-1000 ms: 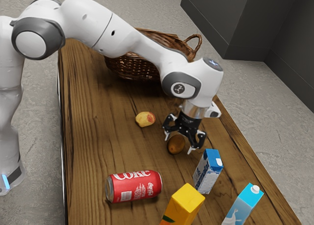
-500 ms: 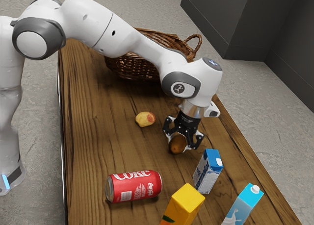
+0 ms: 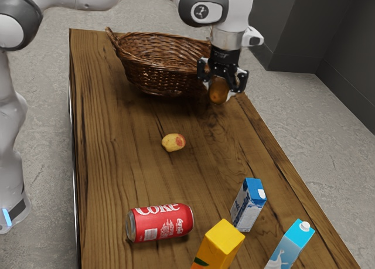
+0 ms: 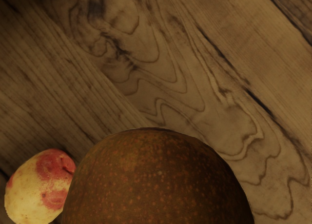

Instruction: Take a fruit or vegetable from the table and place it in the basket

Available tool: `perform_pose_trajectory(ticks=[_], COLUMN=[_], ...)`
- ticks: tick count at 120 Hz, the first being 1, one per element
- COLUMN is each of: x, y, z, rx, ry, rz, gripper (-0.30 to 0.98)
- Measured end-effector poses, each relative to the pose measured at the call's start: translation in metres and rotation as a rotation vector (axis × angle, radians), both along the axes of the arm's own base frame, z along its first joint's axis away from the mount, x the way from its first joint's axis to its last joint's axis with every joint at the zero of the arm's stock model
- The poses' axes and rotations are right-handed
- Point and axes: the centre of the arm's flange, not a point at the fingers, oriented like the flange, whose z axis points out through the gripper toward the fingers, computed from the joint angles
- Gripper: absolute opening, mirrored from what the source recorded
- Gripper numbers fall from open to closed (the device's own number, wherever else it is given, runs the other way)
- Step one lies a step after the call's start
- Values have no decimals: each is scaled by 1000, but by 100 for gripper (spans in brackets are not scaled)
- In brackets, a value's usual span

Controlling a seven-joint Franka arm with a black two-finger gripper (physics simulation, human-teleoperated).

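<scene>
My gripper [image 3: 223, 88] is raised above the table in the exterior view, shut on a brown-orange round fruit [image 3: 218, 91] held between its two fingers. The same brown fruit [image 4: 158, 185] looms large at the lower edge of the wrist view. The wicker basket [image 3: 167, 80] stands at the table's far end, just to the exterior view's left of the gripper. A yellow fruit with a red patch [image 3: 173, 142] lies on the wooden table [image 3: 123, 157]; in the wrist view this yellow-red fruit [image 4: 39, 187] appears beside the held one.
A red Coke can [image 3: 159, 222] lies on its side at the near part of the table. A small blue-and-white carton [image 3: 248, 205], a yellow carton [image 3: 219, 245] and a light blue carton [image 3: 290, 245] stand near it.
The gripper has closed on the brown fruit, lifted it off the table and carried it toward the far end, beside the basket. The other objects have stayed put.
</scene>
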Motion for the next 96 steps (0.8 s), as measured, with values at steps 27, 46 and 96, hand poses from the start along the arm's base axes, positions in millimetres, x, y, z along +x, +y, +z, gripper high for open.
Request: perform_pose_trajectory(ticks=[27, 46, 96], x=[-24, -57, -120], y=[91, 156, 272], z=[19, 34, 43], rx=[41, 43, 100], ry=[107, 152, 249], rz=[46, 85, 115], gripper=[33, 32, 32])
